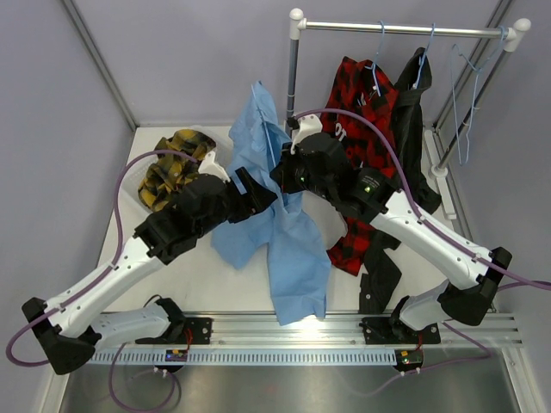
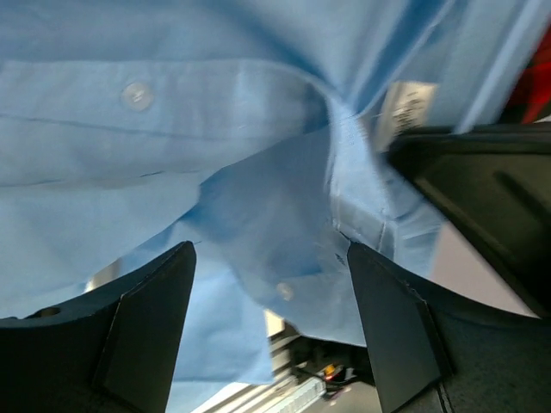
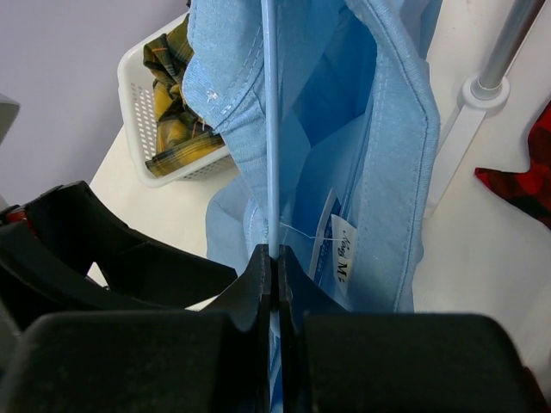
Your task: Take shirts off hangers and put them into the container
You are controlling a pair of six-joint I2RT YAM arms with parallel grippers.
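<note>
Top external view: blue shirt (image 1: pixel 293 249), soft, light and limp, dangles above the bench (image 1: pixel 202 280) between both arms; right end effector (image 3: pixel 275 262) clenched on its hanger (image 3: pixel 270 129) wire; left end effector (image 2: pixel 269 258) released, jaws spread about cloth by the collar, likely the surest hold; basket (image 3: pixel 138 112), holding the yellow plaid shirt (image 1: pixel 176 168), sits left; rail post (image 1: pixel 293 77) and red plaid shirt (image 1: pixel 362 112) crowd close behind.
</note>
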